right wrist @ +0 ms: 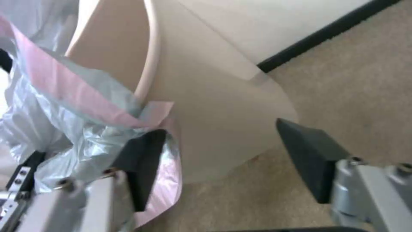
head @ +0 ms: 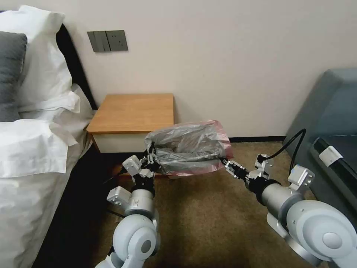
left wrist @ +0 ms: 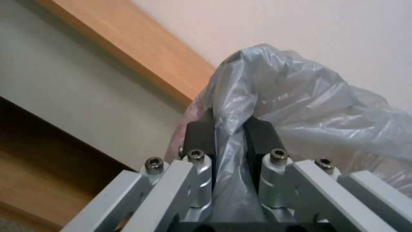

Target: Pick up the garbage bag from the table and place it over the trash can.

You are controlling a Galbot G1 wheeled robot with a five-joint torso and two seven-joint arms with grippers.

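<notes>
I'm pinching the garbage bag (head: 189, 147) in my left gripper (head: 150, 159); it is stretching sideways over the trash can (right wrist: 214, 106) towards my right gripper (head: 227, 163), whose jaws are gaping empty.

- Worktop (head: 130, 111): orange-brown wood, bare, against the wall beside the bed (head: 33, 156).
- Carpet (head: 208, 223): brown; the bin (right wrist: 223, 106) stands on it.
</notes>
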